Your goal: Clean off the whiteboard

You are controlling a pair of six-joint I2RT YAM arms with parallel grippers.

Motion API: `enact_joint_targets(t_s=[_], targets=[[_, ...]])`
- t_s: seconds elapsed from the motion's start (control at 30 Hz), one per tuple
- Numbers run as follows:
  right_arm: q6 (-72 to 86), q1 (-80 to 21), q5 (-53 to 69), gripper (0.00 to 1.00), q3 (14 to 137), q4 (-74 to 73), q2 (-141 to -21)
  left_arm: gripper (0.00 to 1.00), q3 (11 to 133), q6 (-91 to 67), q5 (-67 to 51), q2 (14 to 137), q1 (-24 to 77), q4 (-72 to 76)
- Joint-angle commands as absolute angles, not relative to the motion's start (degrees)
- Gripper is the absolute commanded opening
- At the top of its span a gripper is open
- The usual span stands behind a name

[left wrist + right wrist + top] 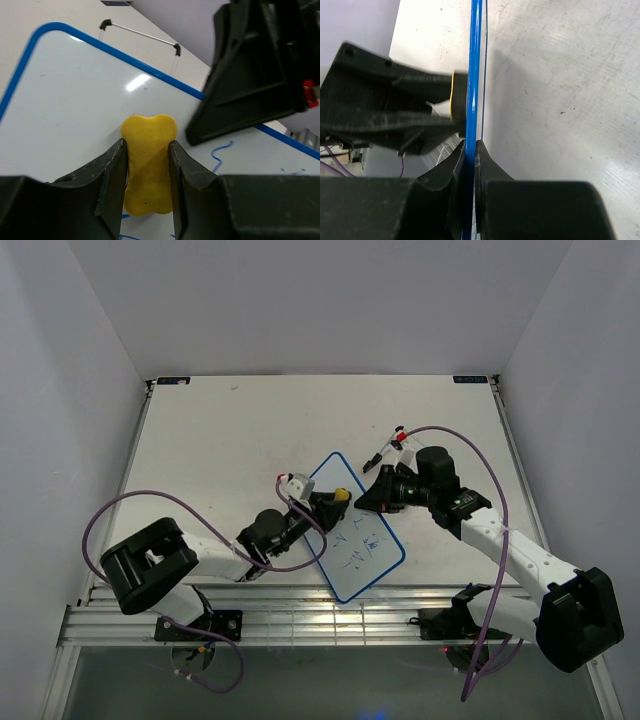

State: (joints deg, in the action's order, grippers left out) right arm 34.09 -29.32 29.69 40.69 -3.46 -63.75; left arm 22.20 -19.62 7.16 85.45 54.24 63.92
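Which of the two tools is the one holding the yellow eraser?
The left tool: it is shut on the yellow eraser, over the whiteboard face. The right tool clamps the whiteboard's blue rim instead.

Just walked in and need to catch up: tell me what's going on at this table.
Two robot arms are working on a whiteboard. The right gripper is shut on the board's blue edge, apparently steadying it. The left gripper holds a yellow eraser against the white face, toward its far end. Blue scribbles are on the nearer half, so the wiping isn't finished.
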Motion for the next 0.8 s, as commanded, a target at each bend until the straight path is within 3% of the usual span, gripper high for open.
enact_joint_targets(t_s=[0.0, 0.2, 0.37, 0.77], targets=[[37.6, -31.9, 40.5, 0.08, 44.2, 9.8, -61.7, 0.0, 19.6, -21.4, 6.8, 85.2, 60.0, 61.5], [39.7, -31.9, 40.6, 0.08, 43.7, 11.5, -60.5, 0.0, 15.7, -24.3, 11.2, 84.6, 61.4, 64.2], [40.3, -32.4, 41.0, 0.08, 43.0, 12.1, -59.9, 0.0, 18.5, -24.8, 15.6, 84.0, 59.8, 58.0], [37.7, -34.4, 44.1, 0.08, 43.2, 9.6, -58.9, 0.0, 21.0, -26.5, 5.0, 85.2, 39.6, 55.5]])
